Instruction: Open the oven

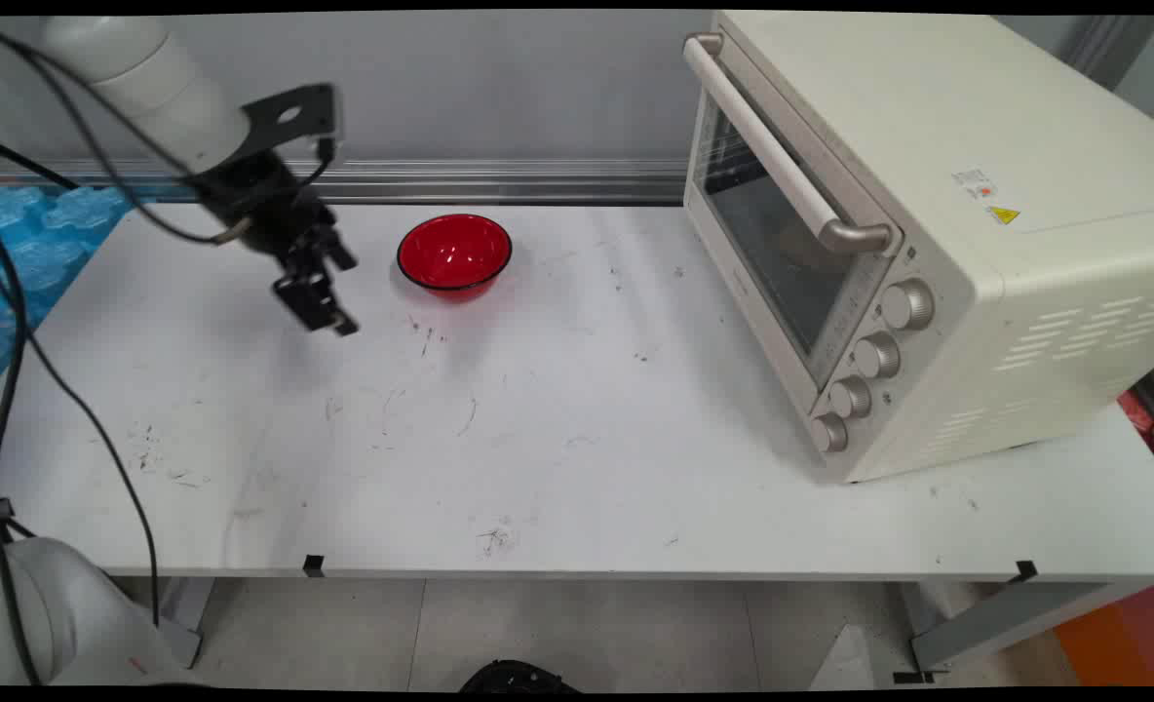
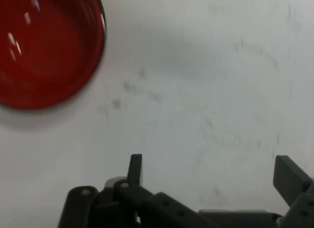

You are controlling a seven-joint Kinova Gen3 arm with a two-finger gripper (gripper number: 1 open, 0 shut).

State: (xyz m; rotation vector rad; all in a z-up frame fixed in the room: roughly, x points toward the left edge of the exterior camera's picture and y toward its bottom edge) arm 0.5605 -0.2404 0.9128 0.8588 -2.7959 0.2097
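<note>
A red bowl (image 1: 454,253) stands empty on the white table (image 1: 557,429) toward the back, left of centre. My gripper (image 1: 328,314) hangs a little above the table just left of the bowl, not touching it. In the hand view the bowl (image 2: 44,46) fills the upper left corner, and my gripper (image 2: 211,171) is open, with its two fingertips (image 2: 135,168) wide apart over bare, scuffed table and nothing between them.
A large cream toaster oven (image 1: 918,234) with its door shut and several knobs stands on the right side of the table. Blue foam-like material (image 1: 31,244) lies beyond the table's left edge. A metal rail (image 1: 499,180) runs along the wall behind.
</note>
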